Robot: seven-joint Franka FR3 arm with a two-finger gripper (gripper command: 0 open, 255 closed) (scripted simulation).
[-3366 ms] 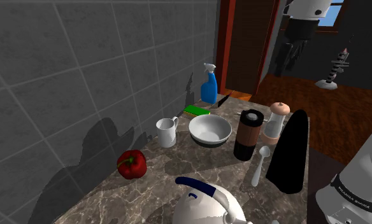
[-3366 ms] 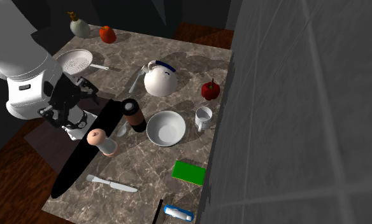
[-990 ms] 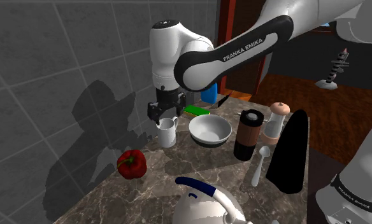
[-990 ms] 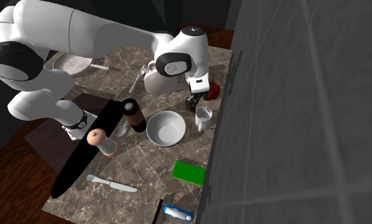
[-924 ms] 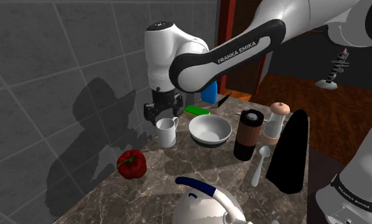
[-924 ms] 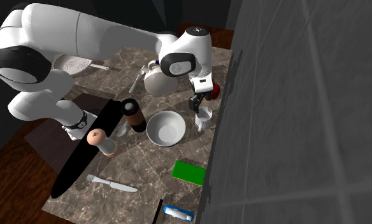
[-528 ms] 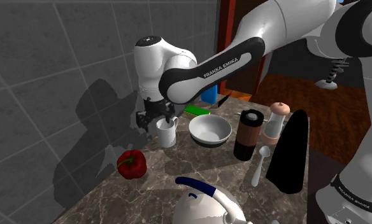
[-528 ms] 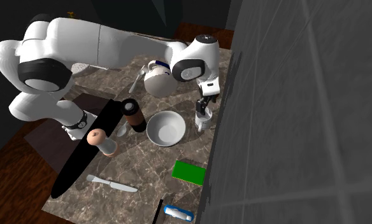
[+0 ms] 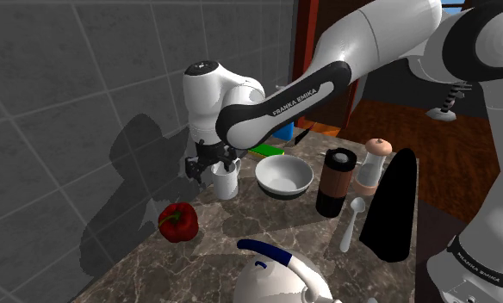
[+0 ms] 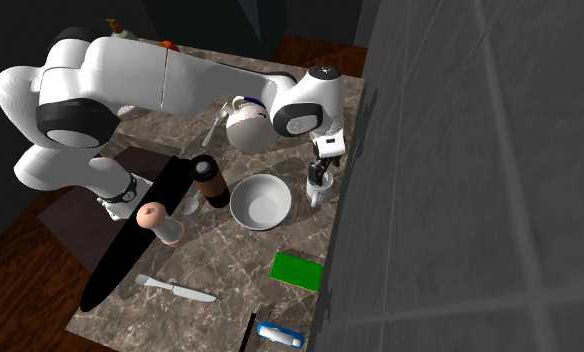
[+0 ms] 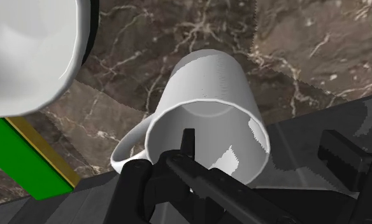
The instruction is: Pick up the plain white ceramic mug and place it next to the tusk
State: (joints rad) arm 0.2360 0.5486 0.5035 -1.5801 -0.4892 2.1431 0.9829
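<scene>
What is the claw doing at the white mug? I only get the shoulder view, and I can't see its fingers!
Observer: In the wrist view, one black finger dips inside the plain white mug; the other stands outside its rim.
Operator: Is it squeezing?
Observer: No, the claw is open; its fingers stand apart with the mug's wall between them.
Operator: Where's the handle?
Observer: The handle points toward the flat green pad with a yellow edge.
</scene>
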